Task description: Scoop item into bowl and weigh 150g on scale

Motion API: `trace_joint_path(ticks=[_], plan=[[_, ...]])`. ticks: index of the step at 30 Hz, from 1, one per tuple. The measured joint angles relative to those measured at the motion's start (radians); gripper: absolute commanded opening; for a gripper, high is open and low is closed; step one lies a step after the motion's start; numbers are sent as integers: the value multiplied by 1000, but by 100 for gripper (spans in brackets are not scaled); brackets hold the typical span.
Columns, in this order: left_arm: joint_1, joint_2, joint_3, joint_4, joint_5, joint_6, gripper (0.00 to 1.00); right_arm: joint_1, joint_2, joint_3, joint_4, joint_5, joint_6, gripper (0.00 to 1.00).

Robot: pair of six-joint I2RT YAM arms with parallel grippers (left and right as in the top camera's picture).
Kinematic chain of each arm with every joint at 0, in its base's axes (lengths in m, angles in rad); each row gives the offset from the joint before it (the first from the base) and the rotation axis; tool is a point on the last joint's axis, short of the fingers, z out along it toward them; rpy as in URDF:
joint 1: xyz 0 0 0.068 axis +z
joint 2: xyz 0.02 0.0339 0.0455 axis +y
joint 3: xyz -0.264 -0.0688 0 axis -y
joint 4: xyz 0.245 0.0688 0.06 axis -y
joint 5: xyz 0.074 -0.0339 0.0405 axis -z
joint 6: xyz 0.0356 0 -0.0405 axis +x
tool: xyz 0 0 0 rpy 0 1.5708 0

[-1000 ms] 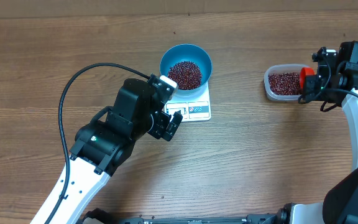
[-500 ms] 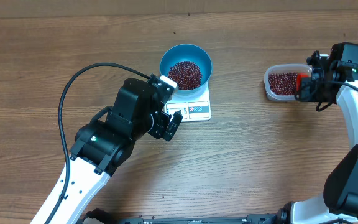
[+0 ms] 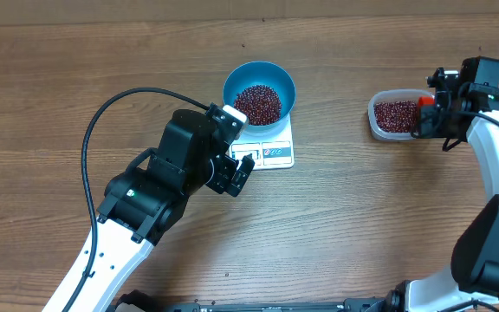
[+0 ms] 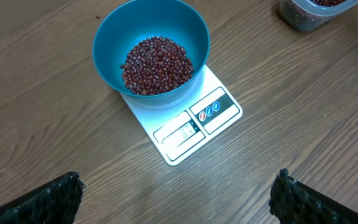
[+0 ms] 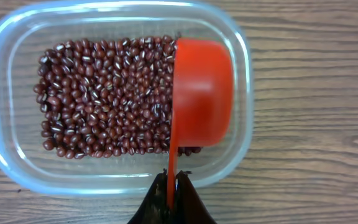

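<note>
Under red scoop (image 5: 202,93) in R claw (image 5: 173,190), beans (image 5: 104,93) hidden; scale (image 4: 219,124) readout (image 4: 180,132) unreadable.

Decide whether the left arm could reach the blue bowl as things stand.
Probably yes: the left arm hovers by the scale, jaws wide open, and nothing stands between them and the blue bowl.

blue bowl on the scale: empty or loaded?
Partly filled. Red-brown beans cover the floor of the blue bowl; its upper wall is bare. It sits on the white scale.

Clear plastic tub (image 5: 17,174) rests on the wooden table (image 3: 362,217); red scoop (image 5: 204,87) inside it, at one end.
</note>
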Motion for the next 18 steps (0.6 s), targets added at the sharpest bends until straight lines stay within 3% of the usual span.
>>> trace_joint_path(ticks=[18], plan=[[0, 0, 0, 0, 0, 0, 100, 2, 49, 0, -15, -149, -3, 4]])
